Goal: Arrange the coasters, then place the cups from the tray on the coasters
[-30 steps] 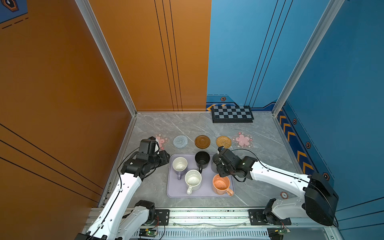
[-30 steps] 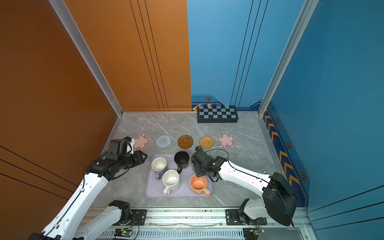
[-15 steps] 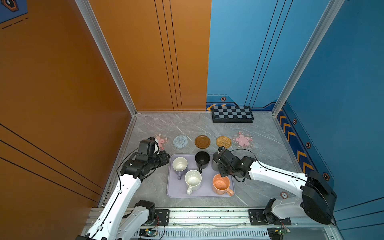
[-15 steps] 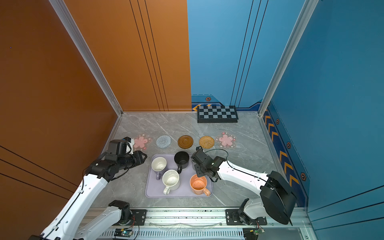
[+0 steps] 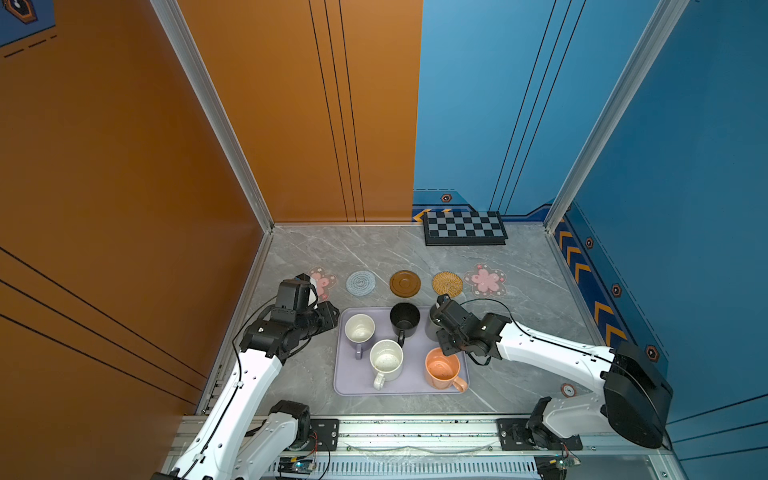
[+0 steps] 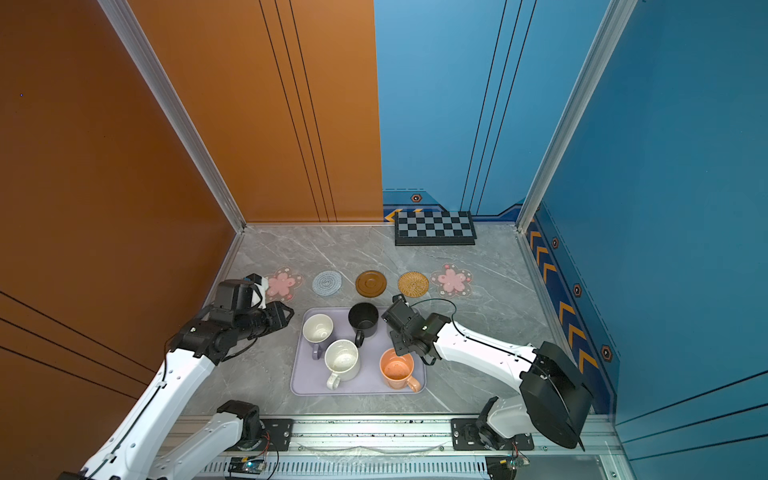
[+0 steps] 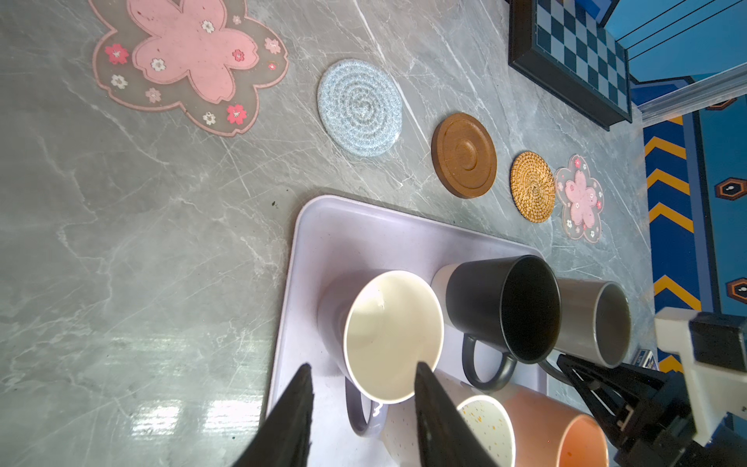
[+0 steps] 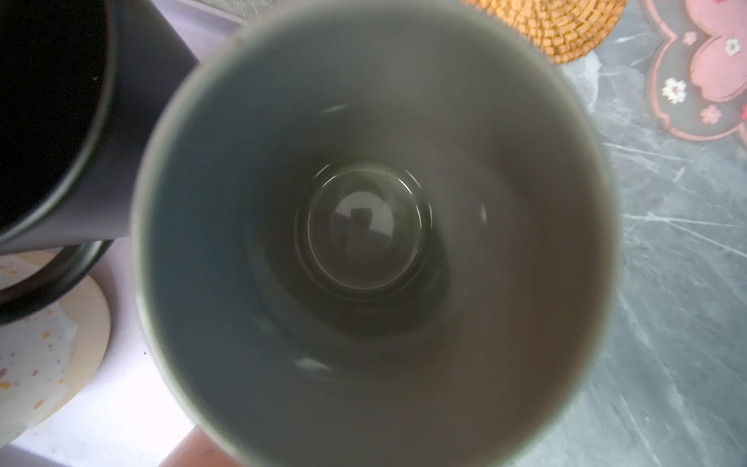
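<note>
The left gripper [image 5: 332, 316] is staying where it was, hanging just beside the left edge of the tray [image 5: 345, 382], level with the lavender cup [image 5: 359, 328]. Its jaws are standing part-open and are holding nothing.

The change is happening on the right. The right gripper [image 7: 570, 366], gaping a moment ago, is now pinching nearly closed, and in the left wrist view its tips are meeting the handle of the grey cup [image 7: 582, 311]. That cup is sitting at the tray's far right corner, just beside the black cup [image 5: 404, 318]. I cannot tell whether it is already leaving the tray. The right wrist view is looking straight down into it.

I am reading this as the arranging being finished and the first cup transfer beginning. The grip is looking made, and a lift toward the row is likely coming next.

Counting, left to right:
- **Coasters:** five are lying in one row behind the tray, each apart from its neighbour and each bare.
  - left flower coaster [image 6: 284, 282], which the left arm is partly hiding in a top view
  - spiral coaster [image 5: 360, 283]
  - wood coaster [image 5: 404, 283]
  - rattan coaster [image 5: 447, 284]
  - right flower coaster [image 5: 485, 280]
- **Cups:** five are all standing on the tray, namely lavender, white cup [image 5: 386, 359], black, grey and orange cup [image 5: 442, 368].
- **Tray:** one.
- **Board:** one board [image 5: 465, 228] is lying against the far wall.
- **Grippers:** two.
</note>
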Motion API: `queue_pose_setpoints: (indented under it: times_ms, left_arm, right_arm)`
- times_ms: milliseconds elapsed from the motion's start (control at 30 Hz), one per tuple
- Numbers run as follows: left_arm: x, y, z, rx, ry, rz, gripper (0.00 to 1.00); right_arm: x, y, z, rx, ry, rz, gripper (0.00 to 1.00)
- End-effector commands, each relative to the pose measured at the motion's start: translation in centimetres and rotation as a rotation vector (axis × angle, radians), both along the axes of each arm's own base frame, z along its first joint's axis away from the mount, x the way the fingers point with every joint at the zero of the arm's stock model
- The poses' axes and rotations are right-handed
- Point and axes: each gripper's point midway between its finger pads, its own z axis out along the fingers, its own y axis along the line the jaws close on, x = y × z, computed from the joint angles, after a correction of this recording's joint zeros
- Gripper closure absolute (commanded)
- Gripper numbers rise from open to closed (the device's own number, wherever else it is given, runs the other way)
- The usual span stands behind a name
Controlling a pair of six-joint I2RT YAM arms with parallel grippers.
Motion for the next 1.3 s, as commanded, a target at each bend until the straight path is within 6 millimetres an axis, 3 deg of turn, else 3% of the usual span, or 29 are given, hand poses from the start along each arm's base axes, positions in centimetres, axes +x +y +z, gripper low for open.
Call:
queue_pose_setpoints:
  times_ms: [0,567,900,1267]
  left_arm:
    - [-0.8,-0.2,-0.7,-0.009,0.024,-0.009,0.57]
    - [-0.5,0.0,-1.7,0.020,0.062,-0.015,0.57]
    - [-0.6,-0.2,-1.4,0.017,0.050,-0.025,0.57]
    - [-0.6,-0.2,-1.1,0.007,0.043,-0.020,0.57]
  right_arm:
    - [-0.9,-1.9,0.0,-0.072,0.013,-0.019,1.00]
    - [0.1,-3.2,2.5,-0.103,-0.077,-0.059,1.00]
    - [-0.3,-3.1,0.3,-0.120,-0.032,-0.060,1.00]
    - [-0.4,-3.0,0.6,-0.089,-0.022,-0.073,0.70]
